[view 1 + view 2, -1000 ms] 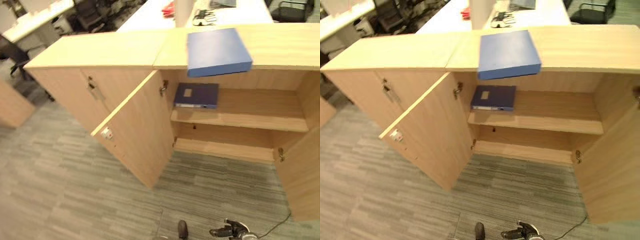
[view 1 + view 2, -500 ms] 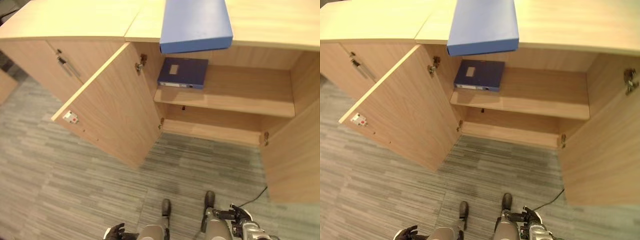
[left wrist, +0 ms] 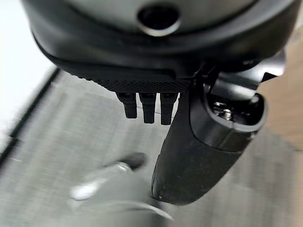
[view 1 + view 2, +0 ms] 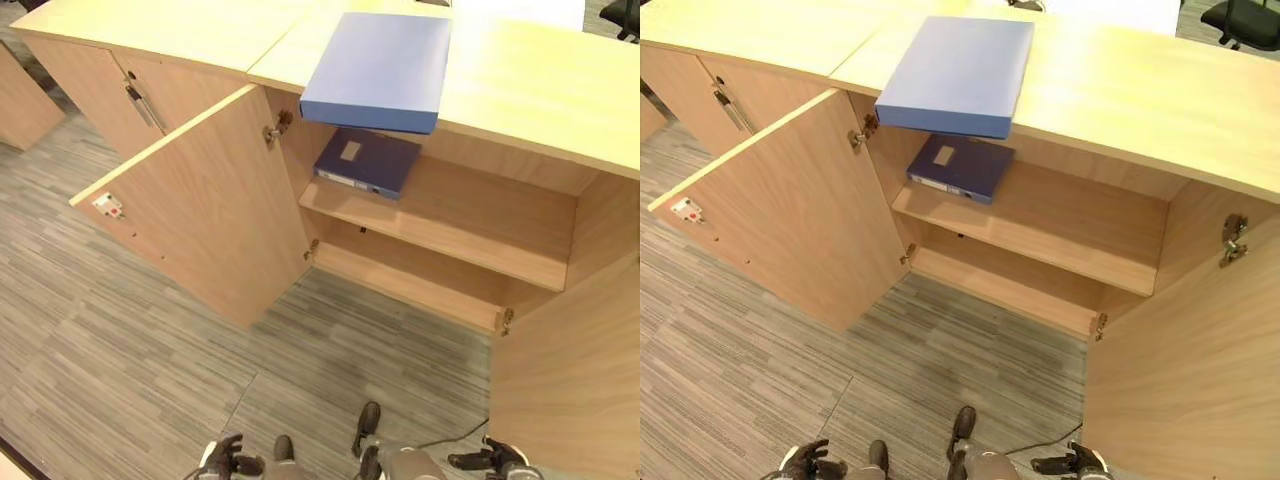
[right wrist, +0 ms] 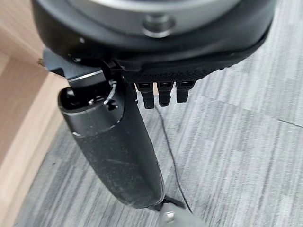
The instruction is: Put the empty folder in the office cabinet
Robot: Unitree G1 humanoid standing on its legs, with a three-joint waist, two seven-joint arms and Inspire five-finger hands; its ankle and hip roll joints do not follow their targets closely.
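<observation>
A light blue folder lies flat on the wooden cabinet's top, its near edge overhanging the open compartment. A darker blue folder lies on the upper shelf, at its left end. Both cabinet doors stand open: the left door swings out toward me, and the right door is at the right edge. My left hand and right hand hang low over the carpet, far from the cabinet. Both are open and hold nothing; the left thumb and right thumb stick out straight.
A second cabinet with shut doors and a metal handle joins on the left. The bottom shelf is bare. Grey striped carpet lies between me and the cabinet. An office chair stands behind at the far right.
The camera has tilted down and turned, so the whole picture has shifted and both hands now show at the bottom edge. The folders and doors have not moved.
</observation>
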